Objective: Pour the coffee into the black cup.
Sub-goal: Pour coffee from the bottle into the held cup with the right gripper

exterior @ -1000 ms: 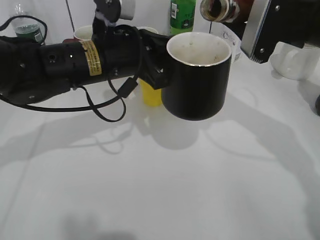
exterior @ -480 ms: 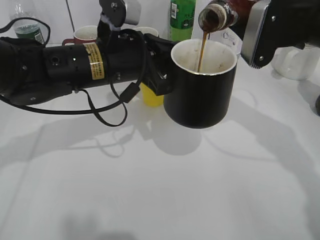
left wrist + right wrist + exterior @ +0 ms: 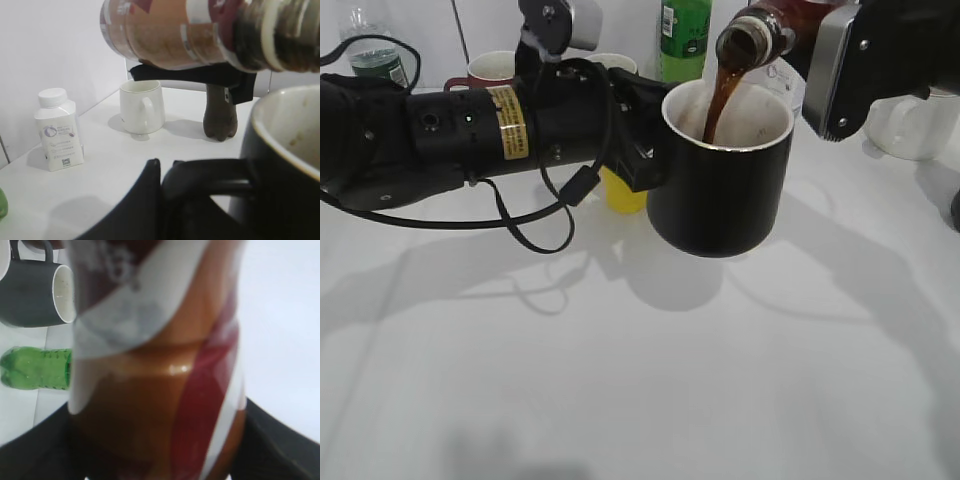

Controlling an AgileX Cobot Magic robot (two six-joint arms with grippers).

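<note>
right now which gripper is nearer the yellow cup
Left. The left gripper holds the black mug by its handle right in front of the yellow cup. The right gripper is higher and off to the right, tipping the coffee bottle.

A lab-style test bench, this one. Plain white table (image 3: 620,380), bare white wall (image 3: 50,45). Cabled robot arm (image 3: 440,135) among assorted mugs and bottles.

White table (image 3: 620,380), yellow cup (image 3: 622,192), green bottle (image 3: 684,40), white mug (image 3: 142,106), small white bottle (image 3: 59,129)
</note>
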